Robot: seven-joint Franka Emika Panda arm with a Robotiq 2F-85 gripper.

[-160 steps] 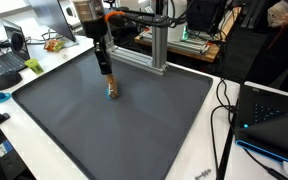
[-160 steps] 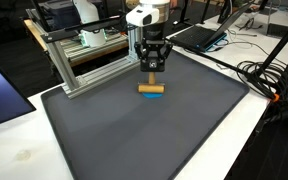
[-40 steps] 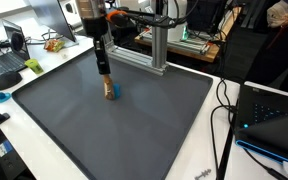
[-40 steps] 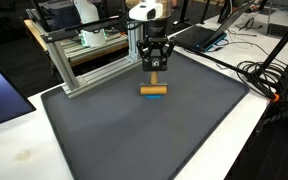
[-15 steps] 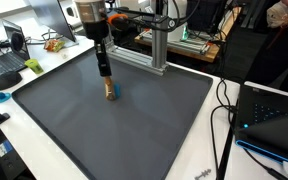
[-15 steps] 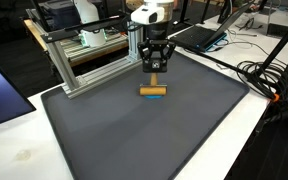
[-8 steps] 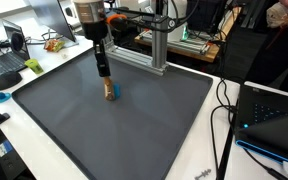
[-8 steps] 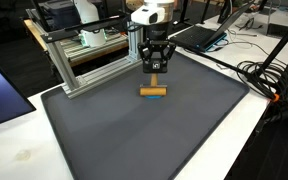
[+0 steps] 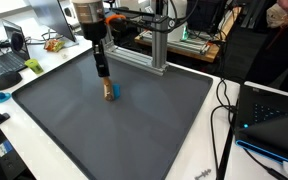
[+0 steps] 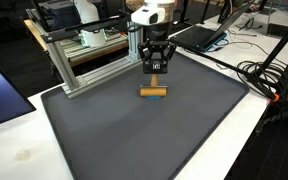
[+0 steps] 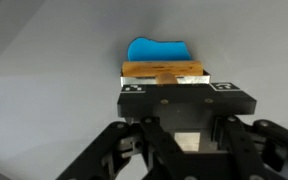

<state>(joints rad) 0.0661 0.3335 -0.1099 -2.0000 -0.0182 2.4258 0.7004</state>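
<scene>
Frame [image 10: 79, 62] standing off left, well apart. Mid-mat [image 10: 104, 140]: claw [image 10: 154, 70] coming straight down, clenching the tool [image 10: 152, 91] by its upright stem, with a separate flat blue piece on the mat by it. Wooden bar lying level, running side to side across the jaws. Contact with mat: cannot tell.

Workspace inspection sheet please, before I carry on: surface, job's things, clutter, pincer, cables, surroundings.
Surface: grey mat, lying flat on a white table.
Job's things: wooden tool and a separate flat blue piece, toward the mat's far side.
Clutter: nothing seen on the mat.
Grippers: pincer shut on the tool from above, pointing straight down.
Cables: black bundle on the table, off the mat.
Surroundings: aluminium frame and laptop behind the mat.
</scene>
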